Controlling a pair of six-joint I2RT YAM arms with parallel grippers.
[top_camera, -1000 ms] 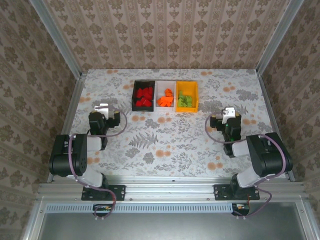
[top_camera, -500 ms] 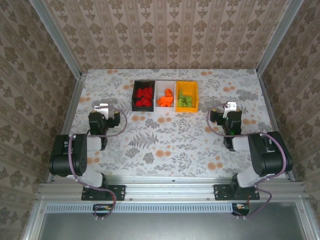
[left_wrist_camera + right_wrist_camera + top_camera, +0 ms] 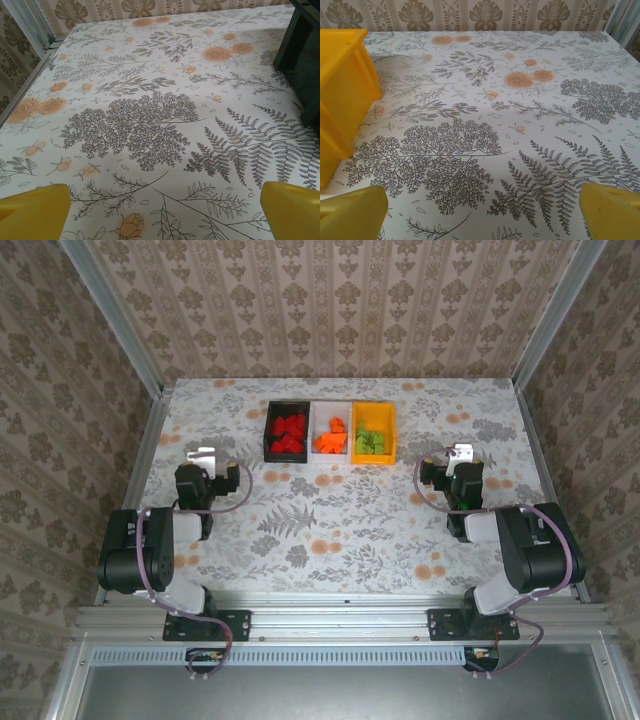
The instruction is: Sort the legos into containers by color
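1. The three containers stand in a row, touching side by side, toward 12 o'clock on the floral surface [image 3: 330, 530]: the black bin [image 3: 285, 456] at 9 o'clock in the row, the white bin [image 3: 330, 459] in the middle, and the yellow-orange bin [image 3: 393, 435] at 3 o'clock.
2. The legos that show all lie inside the bins: the red legos [image 3: 289, 432] in the black bin, the orange legos [image 3: 331, 439] in the white one, and the light green legos [image 3: 369, 441] in the yellow-orange one.
3. The left pincer [image 3: 204, 456] sits low over the surface, well apart from the row. The black bin lies between 2 and 3 o'clock from it.
4. In the left wrist view the left pincer [image 3: 165, 210] is released. Its yellow fingers [image 3: 32, 212] stand wide apart at the bottom corners, with bare patterned surface between them. The black bin's wall [image 3: 305, 60] rises at the 3 o'clock edge, ahead of the fingertips and not touching them.
5. The right pincer [image 3: 460, 454] also sits low, well apart from the row. The yellow-orange bin lies between 9 and 10 o'clock from it.
6. In the right wrist view the right pincer [image 3: 482, 212] is released too. Its fingers [image 3: 615, 210] are spread wide and grasp nothing. The yellow-orange bin's wall [image 3: 342, 80] stands at the 9 o'clock edge, ahead of the left fingertip and clear of it.
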